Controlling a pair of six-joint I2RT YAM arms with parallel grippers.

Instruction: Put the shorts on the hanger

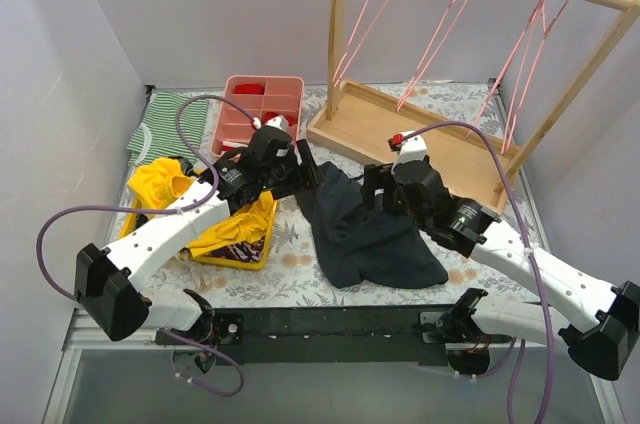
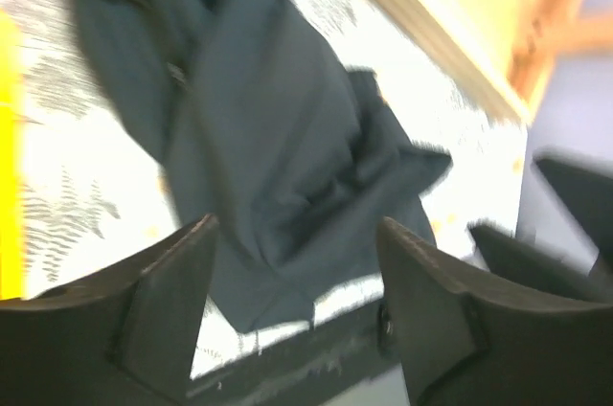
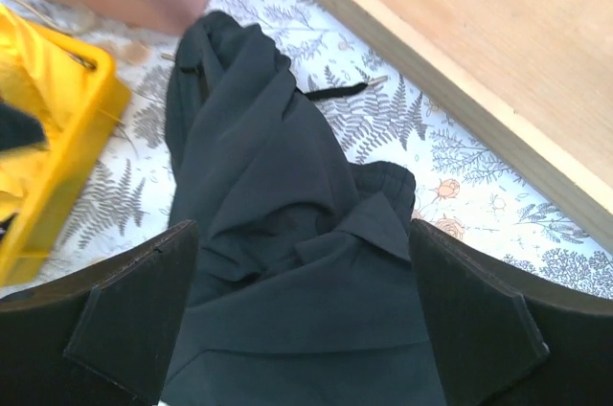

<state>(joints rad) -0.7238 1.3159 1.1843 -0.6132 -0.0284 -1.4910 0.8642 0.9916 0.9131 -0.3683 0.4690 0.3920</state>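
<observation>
The dark navy shorts (image 1: 365, 229) lie crumpled on the floral tablecloth between my two arms. My left gripper (image 1: 305, 176) hovers over their far left end, open and empty; in the left wrist view (image 2: 297, 243) the shorts (image 2: 278, 128) lie below the spread fingers. My right gripper (image 1: 375, 189) is above the back middle part of the shorts, open and empty; in the right wrist view (image 3: 302, 262) the fabric (image 3: 287, 234) fills the gap between the fingers. Pink wire hangers (image 1: 440, 29) hang from the rail of the wooden rack at the back right.
The rack's wooden base tray (image 1: 420, 139) stands just behind the shorts, also in the right wrist view (image 3: 460, 33). A yellow bin (image 1: 235, 244) with a yellow garment (image 1: 160, 184) is at left. A pink tray (image 1: 262, 109) and a green-striped cloth (image 1: 165, 124) lie at back left.
</observation>
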